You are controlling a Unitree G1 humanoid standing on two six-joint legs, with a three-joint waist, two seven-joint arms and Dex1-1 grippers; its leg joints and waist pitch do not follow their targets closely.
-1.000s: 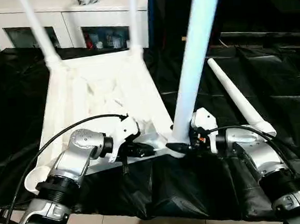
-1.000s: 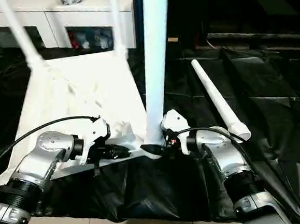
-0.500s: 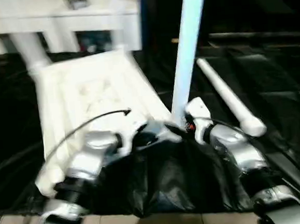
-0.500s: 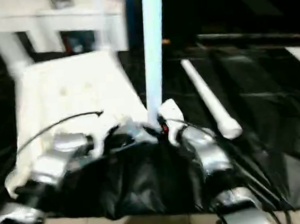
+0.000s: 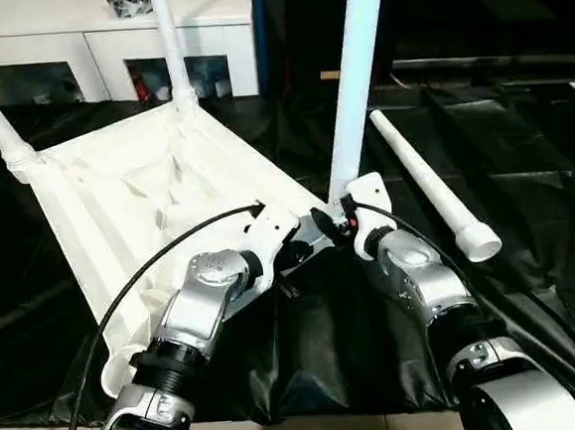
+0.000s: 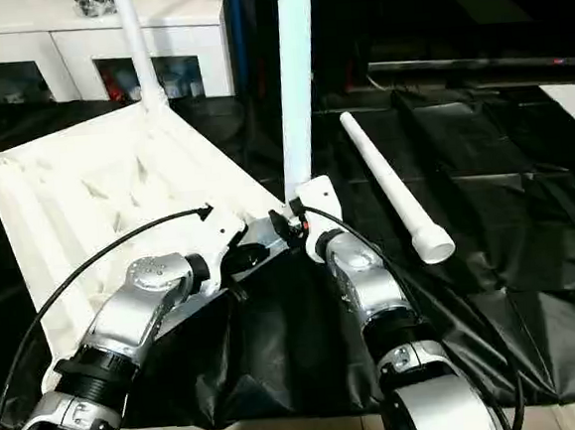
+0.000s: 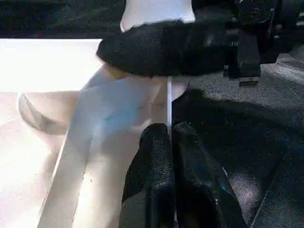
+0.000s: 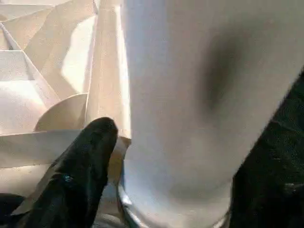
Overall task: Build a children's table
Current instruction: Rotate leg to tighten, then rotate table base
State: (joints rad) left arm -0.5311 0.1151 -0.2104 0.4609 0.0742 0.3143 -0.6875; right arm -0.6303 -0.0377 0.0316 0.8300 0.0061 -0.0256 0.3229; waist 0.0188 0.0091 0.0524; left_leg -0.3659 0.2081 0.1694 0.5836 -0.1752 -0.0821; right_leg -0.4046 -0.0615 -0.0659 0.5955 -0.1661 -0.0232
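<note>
Straddling upright leg [image 5: 355,80] base: right hand [image 5: 336,219], fingers spread; left hand [image 7: 170,142] pressed together on tabletop [image 5: 116,189] rim.

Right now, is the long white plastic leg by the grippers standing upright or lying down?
Upright: the long white plastic leg rises from the white ribbed tabletop's near corner, its base seated there.
</note>
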